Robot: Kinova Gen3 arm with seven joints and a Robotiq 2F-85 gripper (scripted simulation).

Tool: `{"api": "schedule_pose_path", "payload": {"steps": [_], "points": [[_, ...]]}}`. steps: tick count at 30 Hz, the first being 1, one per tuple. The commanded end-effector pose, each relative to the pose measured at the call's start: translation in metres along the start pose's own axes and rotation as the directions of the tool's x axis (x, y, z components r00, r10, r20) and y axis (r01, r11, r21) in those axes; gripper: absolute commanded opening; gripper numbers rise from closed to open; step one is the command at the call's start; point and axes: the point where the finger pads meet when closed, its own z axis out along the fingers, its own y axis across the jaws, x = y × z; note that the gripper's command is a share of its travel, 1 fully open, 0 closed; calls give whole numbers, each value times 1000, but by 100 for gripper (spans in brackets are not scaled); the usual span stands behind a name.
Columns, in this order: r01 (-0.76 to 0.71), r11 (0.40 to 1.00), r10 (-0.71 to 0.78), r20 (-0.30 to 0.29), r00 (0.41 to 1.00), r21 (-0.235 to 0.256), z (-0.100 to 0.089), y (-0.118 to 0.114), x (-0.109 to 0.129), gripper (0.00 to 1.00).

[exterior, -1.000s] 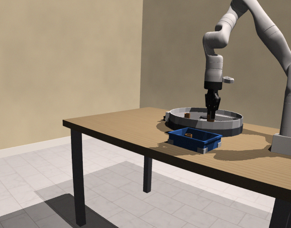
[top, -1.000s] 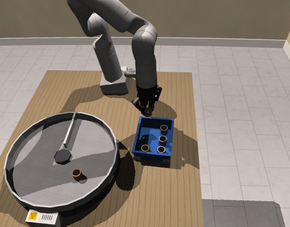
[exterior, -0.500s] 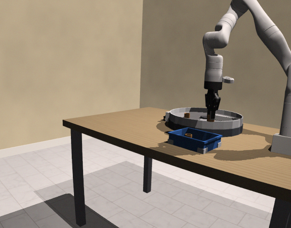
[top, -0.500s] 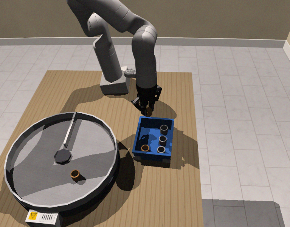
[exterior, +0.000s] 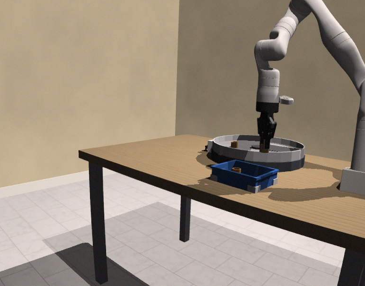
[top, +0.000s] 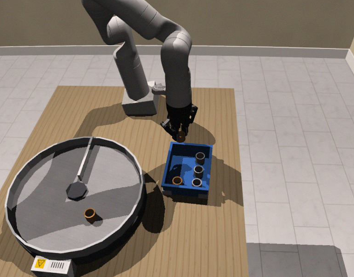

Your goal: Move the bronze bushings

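The hand (top: pixel 180 134) is gripping a bronze bushing (top: pixel 182 136) between its fingers, holding it upright above the crate (top: pixel 170 166), near the crate's far wall. The bushing is projecting just below the fingertips. A second bronze bushing (top: pixel 177 180) is standing in the crate beside three steel bushings (top: pixel 198 171). A third bronze bushing (top: pixel 90 213) is standing upright on the disc (top: pixel 115 178), apart from the hub (top: pixel 76 191). The crate is sitting on the bench (top: pixel 189 233) just beside the turntable.
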Motion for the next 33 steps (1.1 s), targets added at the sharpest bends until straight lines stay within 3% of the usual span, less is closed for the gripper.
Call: {"api": "schedule_pose_path", "payload": {"steps": [1,14,23,33], "points": [[0,1000,0,1,1000,0,-1,-1,0,0],[0,1000,0,1,1000,0,-1,-22,10,0],[0,1000,0,1,1000,0,-1,-53,24,0],[0,1000,0,1,1000,0,-1,-110,51,0]]}}
